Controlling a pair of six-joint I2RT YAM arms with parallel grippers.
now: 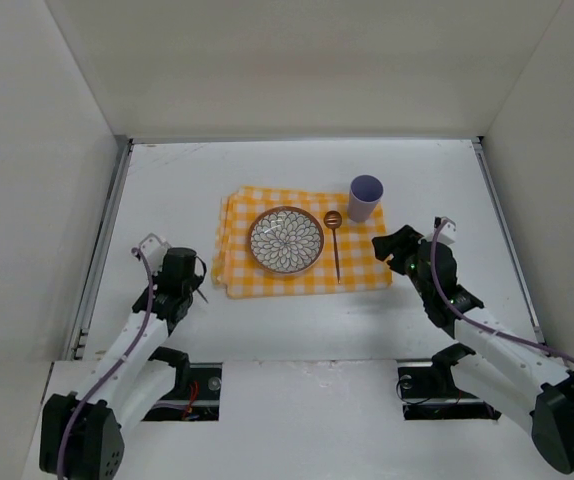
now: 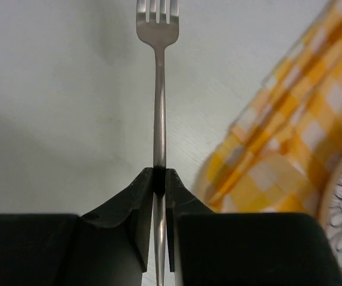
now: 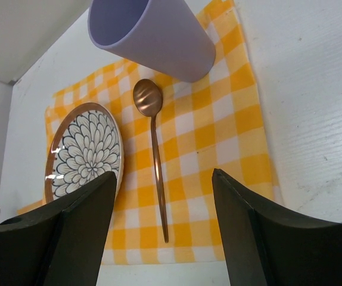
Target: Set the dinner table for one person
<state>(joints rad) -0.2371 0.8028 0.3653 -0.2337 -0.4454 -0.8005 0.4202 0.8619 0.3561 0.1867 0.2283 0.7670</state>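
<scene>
My left gripper (image 2: 159, 176) is shut on the handle of a silver fork (image 2: 158, 89), whose tines point away over the white dinner table (image 2: 52, 89), left of the yellow-and-white checked cloth (image 2: 290, 137). In the top view this gripper (image 1: 182, 268) is left of the cloth (image 1: 267, 280). On the cloth lie a flower-patterned plate (image 1: 285, 240), a copper spoon (image 1: 335, 245) to its right and a lilac cup (image 1: 365, 198) at the far right corner. My right gripper (image 1: 395, 248) is open and empty at the cloth's right edge, its view showing the spoon (image 3: 156, 155), the plate (image 3: 84, 149) and the cup (image 3: 153, 36).
White walls enclose the table (image 1: 167, 190) at the back and both sides. Thin metal rails (image 1: 107, 230) run along its left and right edges. Bare tabletop (image 3: 314, 89) lies right of the cloth.
</scene>
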